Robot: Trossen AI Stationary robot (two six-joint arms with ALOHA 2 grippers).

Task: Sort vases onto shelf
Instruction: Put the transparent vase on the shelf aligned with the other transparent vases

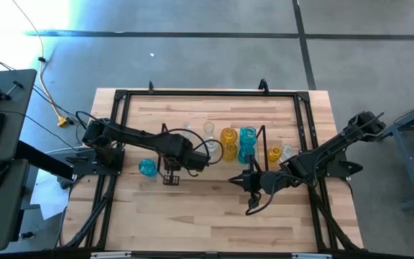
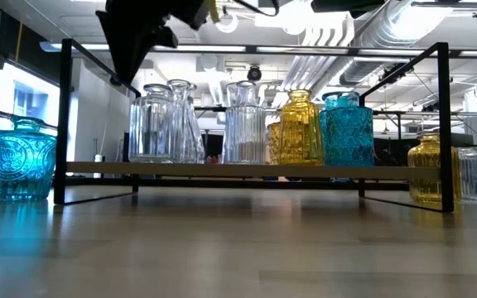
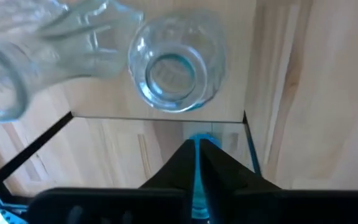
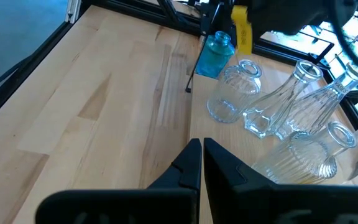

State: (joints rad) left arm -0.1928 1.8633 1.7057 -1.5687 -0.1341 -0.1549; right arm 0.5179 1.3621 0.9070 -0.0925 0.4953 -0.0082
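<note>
1. Left wrist view: the left gripper (image 3: pixel 197 163) is seen with fingers pressed together, nothing held, above a clear vase (image 3: pixel 176 62) on the shelf (image 1: pixel 214 160).
2. The right gripper (image 4: pixel 202 163) fingers are closed and empty, over the table (image 1: pixel 214 216).
3. A turquoise vase (image 1: pixel 147 167) stands off the shelf.

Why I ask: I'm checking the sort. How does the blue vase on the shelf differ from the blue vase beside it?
The turquoise vase on the shelf stands raised on the board among clear and amber vases; the turquoise vase off the shelf sits alone on the table, outside the shelf's end frame. The first is in the row, placed; the second is not yet shelved. Both are upright, embossed turquoise glass.
</note>
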